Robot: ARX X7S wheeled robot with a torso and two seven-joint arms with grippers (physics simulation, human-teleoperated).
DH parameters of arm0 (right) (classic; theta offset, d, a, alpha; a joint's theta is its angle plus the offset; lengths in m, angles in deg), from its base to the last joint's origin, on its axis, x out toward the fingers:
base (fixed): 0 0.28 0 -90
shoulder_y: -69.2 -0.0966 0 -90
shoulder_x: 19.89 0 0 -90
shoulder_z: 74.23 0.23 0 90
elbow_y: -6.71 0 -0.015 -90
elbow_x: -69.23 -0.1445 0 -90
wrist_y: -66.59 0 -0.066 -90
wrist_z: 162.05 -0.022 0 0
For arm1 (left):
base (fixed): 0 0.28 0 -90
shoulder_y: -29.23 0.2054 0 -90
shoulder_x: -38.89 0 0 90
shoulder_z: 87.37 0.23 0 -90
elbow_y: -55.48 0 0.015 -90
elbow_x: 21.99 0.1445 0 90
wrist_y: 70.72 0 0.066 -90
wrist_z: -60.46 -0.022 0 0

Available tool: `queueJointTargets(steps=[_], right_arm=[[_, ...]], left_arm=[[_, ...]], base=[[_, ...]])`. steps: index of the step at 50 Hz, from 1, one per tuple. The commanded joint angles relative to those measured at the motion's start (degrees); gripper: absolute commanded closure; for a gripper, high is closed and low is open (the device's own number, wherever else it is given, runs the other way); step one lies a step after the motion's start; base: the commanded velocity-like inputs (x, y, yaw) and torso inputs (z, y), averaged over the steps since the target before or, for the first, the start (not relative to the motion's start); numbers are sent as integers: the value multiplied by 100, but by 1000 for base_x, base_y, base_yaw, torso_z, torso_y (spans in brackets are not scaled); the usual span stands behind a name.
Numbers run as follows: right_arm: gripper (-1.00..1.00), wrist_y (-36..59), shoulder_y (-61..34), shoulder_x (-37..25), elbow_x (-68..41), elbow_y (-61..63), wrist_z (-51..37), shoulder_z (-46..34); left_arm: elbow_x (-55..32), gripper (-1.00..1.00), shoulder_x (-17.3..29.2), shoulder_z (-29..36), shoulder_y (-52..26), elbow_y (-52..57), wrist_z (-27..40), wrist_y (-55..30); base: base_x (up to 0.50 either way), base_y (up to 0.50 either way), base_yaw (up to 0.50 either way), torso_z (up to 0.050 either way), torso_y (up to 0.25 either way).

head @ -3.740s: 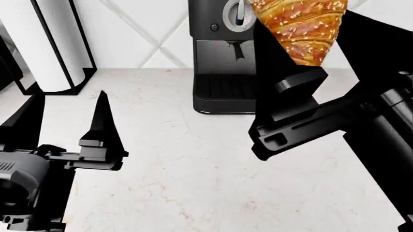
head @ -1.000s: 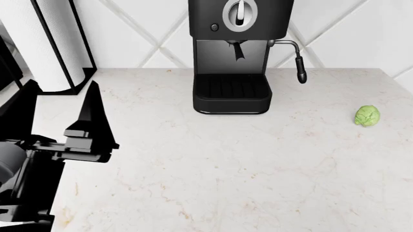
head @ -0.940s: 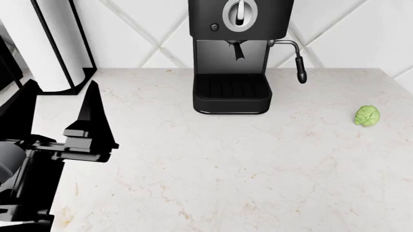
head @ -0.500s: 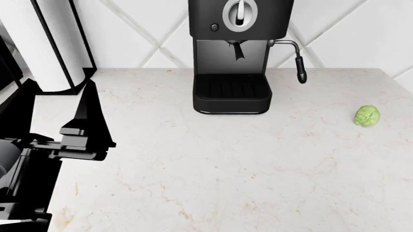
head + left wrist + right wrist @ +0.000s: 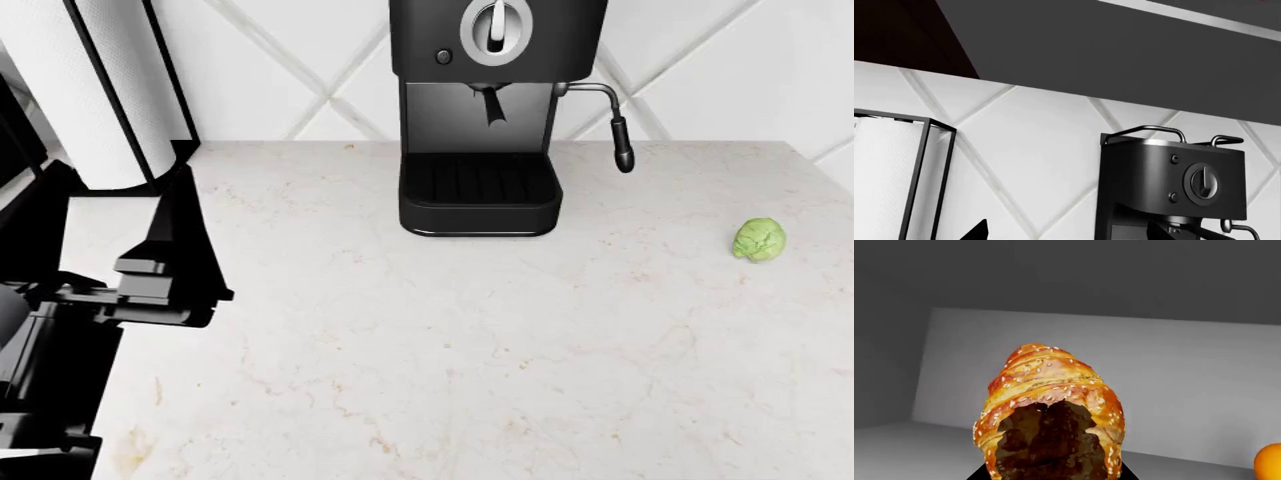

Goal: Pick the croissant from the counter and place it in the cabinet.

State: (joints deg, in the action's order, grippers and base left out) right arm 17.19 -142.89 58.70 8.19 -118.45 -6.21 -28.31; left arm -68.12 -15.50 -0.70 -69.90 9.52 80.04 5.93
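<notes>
Golden-brown and dotted with sesame, the croissant [image 5: 1049, 415] fills the lower centre of the right wrist view. It stands between the right gripper's dark fingertips [image 5: 981, 474], which show only at the bottom edge and hold it from both sides. Behind it are the grey walls and floor of the cabinet [image 5: 1201, 385]. An orange round thing [image 5: 1269, 462] shows at the lower right edge.

In the head view, the off-white counter [image 5: 534, 340] carries a black coffee machine [image 5: 491, 110] at top centre, a paper towel roll [image 5: 114, 90] in a black stand at upper left, and a small green ball [image 5: 758, 240] at the right. The left gripper [image 5: 107, 240] is at the left edge with its fingers wide apart, holding nothing.
</notes>
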Motion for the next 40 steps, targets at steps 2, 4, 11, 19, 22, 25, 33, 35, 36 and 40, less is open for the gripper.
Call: queueJointTargets(steps=[2, 4, 11, 19, 22, 25, 33, 35, 36, 40], right_arm=[[100, -404, -300, 430, 519, -1197, 587, -164], [100, -465, -350, 501, 555, -1398, 669, -175], [100, -725, -562, 800, 740, -2228, 1030, -272], [100, -1137, -874, 1138, 443, -3375, 1426, -790], [100, -1256, -925, 1139, -80, -3557, 1424, -1317], [100, -1358, -967, 1140, -564, -3728, 1431, -1837], [100, -1538, -1011, 1140, -1463, -3960, 1409, -2816], [100, -1557, -1010, 1140, -1605, -3970, 1400, -2971], [100, -1564, -1010, 1140, -1668, -3973, 1394, -3036], [100, -1554, -999, 1140, -1776, -3981, 1351, -3150]], left_arm=[[-60, -100, 32, -40, 5, -3, 4, 17], [-62, -100, 34, -41, 6, -1, 9, 17], [-91, -100, 51, -60, 22, 7, 14, 29], [-145, -100, 80, -118, 77, 24, 12, 60], [-164, -100, 91, -138, 93, 30, 15, 68], [-178, -100, 101, -154, 104, 38, 25, 72], [-185, -100, 107, -150, 96, 34, 48, 68], [-186, -100, 109, -152, 95, 32, 53, 68], [-185, -100, 110, -152, 95, 31, 54, 69], [-189, -100, 115, -152, 94, 25, 53, 74]], base=[[0, 0, 0, 0, 0], [0, 0, 0, 0, 0], [0, 0, 0, 0, 0], [0, 0, 0, 0, 0], [0, 0, 0, 0, 0], [0, 0, 0, 0, 3], [0, 0, 0, 0, 0], [0, 0, 0, 0, 0], [10, 0, 0, 0, 0], [0, 0, 0, 0, 0]])
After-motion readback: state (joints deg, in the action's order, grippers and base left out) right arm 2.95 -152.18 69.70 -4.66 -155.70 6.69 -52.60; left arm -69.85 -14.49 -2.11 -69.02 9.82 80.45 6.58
